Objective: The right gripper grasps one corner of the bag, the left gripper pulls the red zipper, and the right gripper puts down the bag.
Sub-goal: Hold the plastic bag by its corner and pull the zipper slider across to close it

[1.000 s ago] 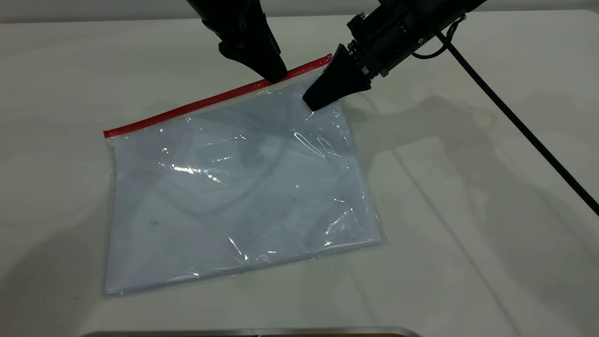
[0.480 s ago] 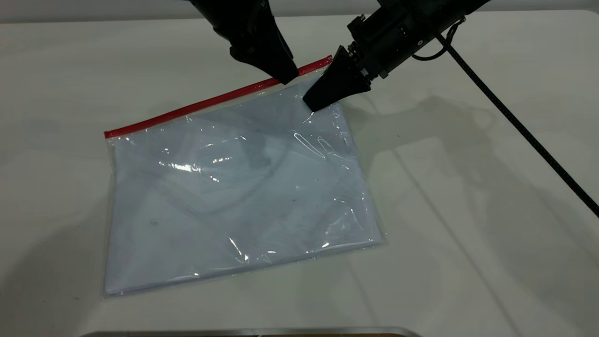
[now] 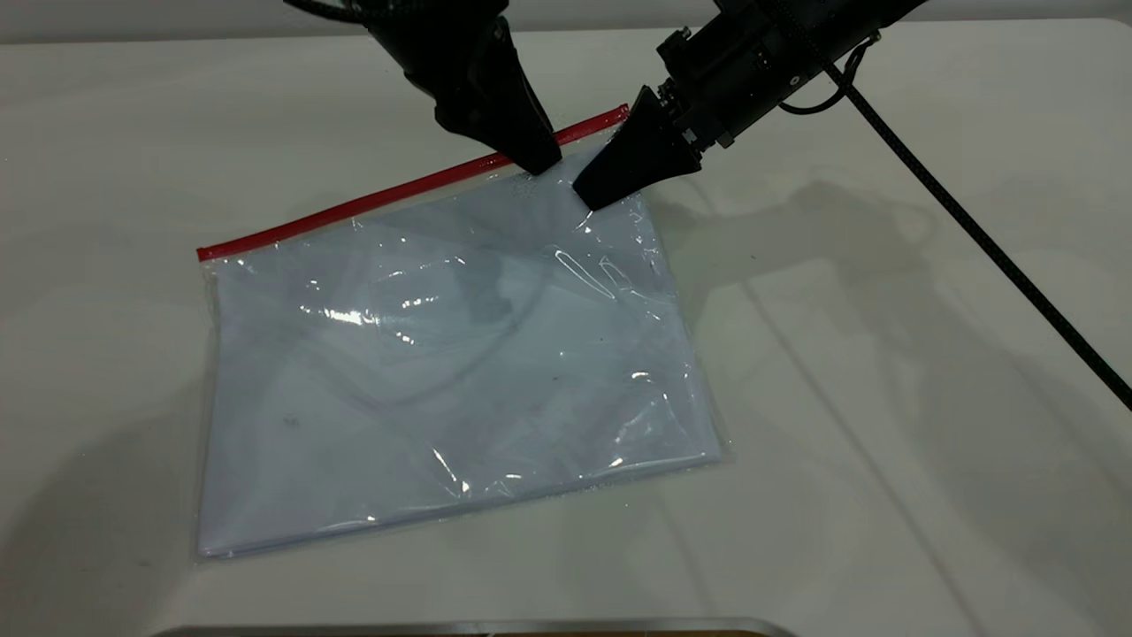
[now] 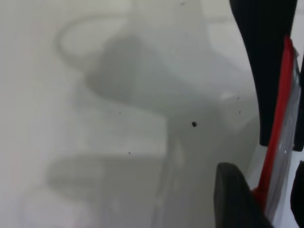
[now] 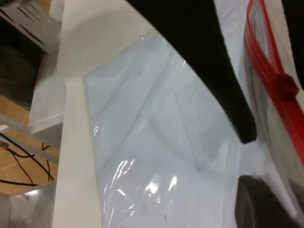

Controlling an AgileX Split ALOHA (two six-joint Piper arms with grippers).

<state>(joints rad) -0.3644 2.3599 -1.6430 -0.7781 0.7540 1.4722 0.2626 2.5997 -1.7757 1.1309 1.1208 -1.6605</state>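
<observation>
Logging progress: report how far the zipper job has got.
Done: right gripper pins the bag at its corner. In hand: left gripper sits on the red zipper near that corner. Left: making the pull and releasing the bag.

I see the bag tilted up off the white tabletop, red zipper along its far long edge. Left gripper has its tip down on the zipper, close to the bag's far right corner. Right gripper is angled in from the right, tip on the plastic just beside it. Its black cable trails over the tabletop.
</observation>
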